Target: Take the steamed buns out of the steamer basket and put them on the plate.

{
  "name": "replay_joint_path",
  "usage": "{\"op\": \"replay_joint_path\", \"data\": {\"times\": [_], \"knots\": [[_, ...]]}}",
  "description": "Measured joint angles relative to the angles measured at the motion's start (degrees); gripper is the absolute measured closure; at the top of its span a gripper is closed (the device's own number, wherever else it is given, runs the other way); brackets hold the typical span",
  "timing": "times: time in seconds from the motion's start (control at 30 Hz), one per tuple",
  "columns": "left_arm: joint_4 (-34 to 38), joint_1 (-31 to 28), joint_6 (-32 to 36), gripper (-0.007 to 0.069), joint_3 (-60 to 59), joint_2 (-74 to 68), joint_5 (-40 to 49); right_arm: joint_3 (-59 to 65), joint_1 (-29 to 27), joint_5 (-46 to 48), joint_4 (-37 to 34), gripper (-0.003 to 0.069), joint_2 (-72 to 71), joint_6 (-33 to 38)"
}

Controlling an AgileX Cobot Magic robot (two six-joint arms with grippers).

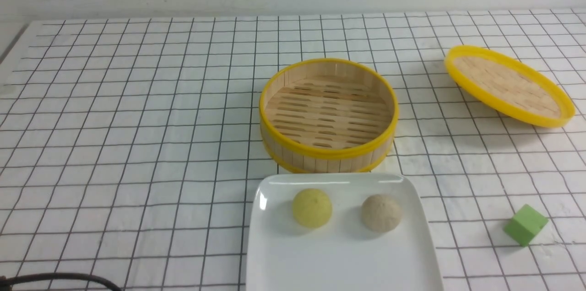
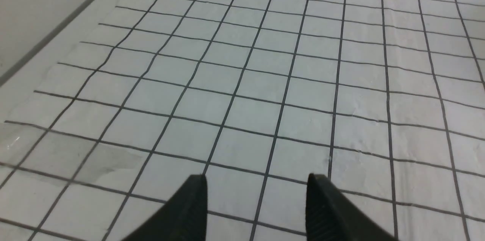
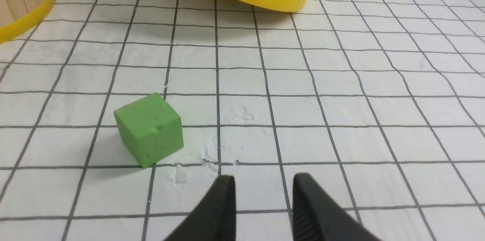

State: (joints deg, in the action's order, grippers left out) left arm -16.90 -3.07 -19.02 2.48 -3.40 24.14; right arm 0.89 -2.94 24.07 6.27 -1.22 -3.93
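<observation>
Over bare gridded counter (image 1: 137, 144) well to the left of everything, the left gripper (image 2: 257, 188) hangs with its jaws parted and nothing between them. Toward the middle, the steamer basket (image 1: 328, 151) stands empty, its slatted floor bare, and just in front of it, almost touching its wall, the white plate (image 1: 339, 259) carries both steamed buns: the pale yellow bun (image 1: 312, 207) on the left, the beige-white bun (image 1: 381, 212) just beside it but apart. Judged from this, the transfer looks finished. Further right, the woven lid (image 1: 508, 85) rests tilted on the counter, and the green cube (image 3: 149, 129) sits near the right gripper (image 3: 264, 188), whose jaws stand a little apart, released and gripping nothing. The main risk from here is an arm sweeping low across the plate while retreating and knocking a bun, which would likely roll off the shallow rim, or the right jaws nudging the cube
</observation>
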Motion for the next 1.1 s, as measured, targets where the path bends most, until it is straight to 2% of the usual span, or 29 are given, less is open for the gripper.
{"op": "replay_joint_path", "data": {"times": [0.23, 1.1], "knots": [[0.9, 0.0, -0.1, 0.0249, -3.6, 4.0, -1.0, 0.0, 0.0, 0.0, 0.0, 0.0420, 0.0, 0.0], [3.7, 0.0, -0.1, 0.0249, -3.8, 4.0, -2.0, 0.0, 0.0, 0.0, 0.0, 0.0420, 0.0, 0.0]]}}
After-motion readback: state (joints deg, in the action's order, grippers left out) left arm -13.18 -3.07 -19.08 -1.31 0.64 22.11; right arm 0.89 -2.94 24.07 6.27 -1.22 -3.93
